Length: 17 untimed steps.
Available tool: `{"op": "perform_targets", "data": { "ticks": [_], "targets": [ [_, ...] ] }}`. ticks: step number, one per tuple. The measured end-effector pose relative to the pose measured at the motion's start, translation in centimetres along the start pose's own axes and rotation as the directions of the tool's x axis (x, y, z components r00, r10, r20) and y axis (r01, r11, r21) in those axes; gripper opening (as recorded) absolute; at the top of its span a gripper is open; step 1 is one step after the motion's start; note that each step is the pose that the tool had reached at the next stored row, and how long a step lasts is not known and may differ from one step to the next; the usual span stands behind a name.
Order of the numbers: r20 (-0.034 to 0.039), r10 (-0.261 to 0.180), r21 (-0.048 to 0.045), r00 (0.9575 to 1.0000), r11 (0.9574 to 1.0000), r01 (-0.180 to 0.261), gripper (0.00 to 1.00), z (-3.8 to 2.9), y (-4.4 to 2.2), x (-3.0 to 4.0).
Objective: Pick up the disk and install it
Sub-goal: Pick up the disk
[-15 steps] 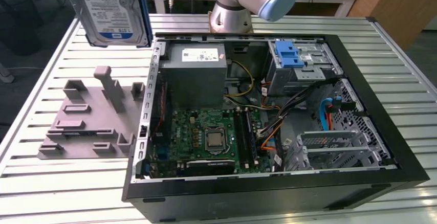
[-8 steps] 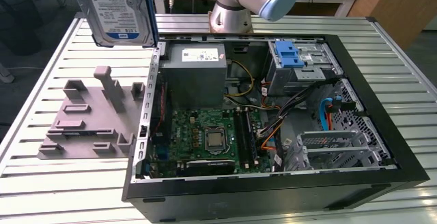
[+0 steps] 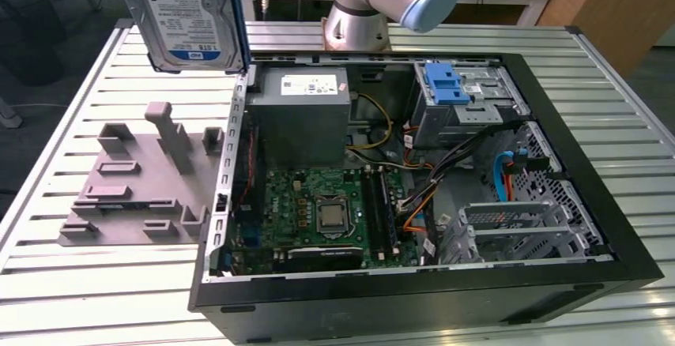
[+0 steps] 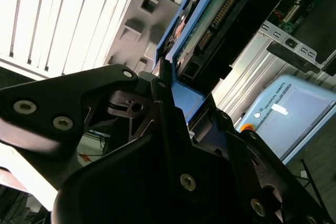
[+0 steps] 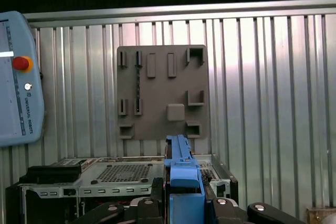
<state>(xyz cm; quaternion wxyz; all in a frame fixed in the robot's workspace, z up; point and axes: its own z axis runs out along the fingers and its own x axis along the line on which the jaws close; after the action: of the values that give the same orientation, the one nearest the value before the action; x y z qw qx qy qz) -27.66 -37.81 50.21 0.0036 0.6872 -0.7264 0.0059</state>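
The disk (image 3: 182,16) hangs upright high over the slatted table, at the exterior view's upper left, its white-and-blue label facing the camera and its blue carrier around it. It is just beyond the open computer case's (image 3: 590,227) left wall, above the grey fixture plate (image 3: 137,184). In both wrist views my gripper (image 5: 184,195) is shut on the disk's blue carrier (image 5: 180,171). The second wrist view shows the disk's green circuit-board side (image 4: 210,22) reaching away from my black fingers (image 4: 164,103).
Inside the case sit a grey power supply box (image 3: 306,113), a motherboard (image 3: 327,212) and a metal drive cage with a blue latch bracket (image 3: 448,85). The arm's base (image 3: 364,22) stands behind the case. A teach pendant (image 5: 18,77) lies beside the table.
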Motion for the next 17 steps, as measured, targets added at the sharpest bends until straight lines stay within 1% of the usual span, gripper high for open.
{"op": "perform_targets", "data": {
  "ticks": [5,7,17],
  "targets": [
    [0.0000,0.000,0.0000,1.0000,1.0000,0.000,0.36,0.00,-0.01,0.01],
    [0.0001,0.000,0.0001,1.0000,1.0000,0.000,0.36,0.01,-0.11,0.01],
    [0.0000,0.000,0.0000,1.0000,1.0000,0.000,0.36,0.01,-1.15,-0.06]
  ]
}}
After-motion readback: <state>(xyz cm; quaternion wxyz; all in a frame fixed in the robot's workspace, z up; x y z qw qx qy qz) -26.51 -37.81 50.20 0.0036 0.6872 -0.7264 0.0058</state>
